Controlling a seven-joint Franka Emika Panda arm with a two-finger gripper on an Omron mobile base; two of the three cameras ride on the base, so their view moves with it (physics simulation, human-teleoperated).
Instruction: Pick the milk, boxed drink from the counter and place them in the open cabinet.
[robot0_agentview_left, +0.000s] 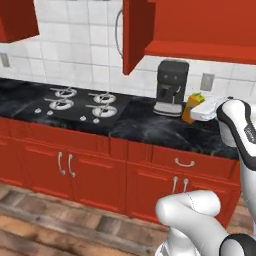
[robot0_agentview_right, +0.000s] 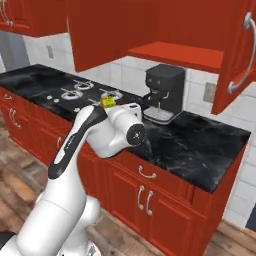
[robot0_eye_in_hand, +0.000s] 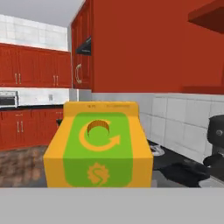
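Observation:
The boxed drink (robot0_eye_in_hand: 98, 151), orange-yellow with a green top, sits right in front of the hand camera and hides my fingertips. From the left base it is a tilted carton (robot0_agentview_left: 191, 107) just right of the coffee machine, over the counter (robot0_agentview_left: 130, 125), with my gripper (robot0_agentview_left: 199, 110) shut on it from the right. From the right base its green top (robot0_agentview_right: 107, 102) peeks out behind my forearm. The open cabinet has its red shelf (robot0_agentview_left: 200, 49) above and its door (robot0_agentview_left: 132, 35) swung out; the same shelf (robot0_agentview_right: 175, 55) shows from the right. The milk is out of view.
A black coffee machine (robot0_agentview_left: 170, 87) (robot0_agentview_right: 162, 92) stands under the cabinet, close to the carton. A gas stove (robot0_agentview_left: 80, 102) lies to the left in the counter. The right cabinet door (robot0_agentview_right: 240, 55) with its curved handle juts out. Bare counter (robot0_agentview_right: 200, 140) extends to the right.

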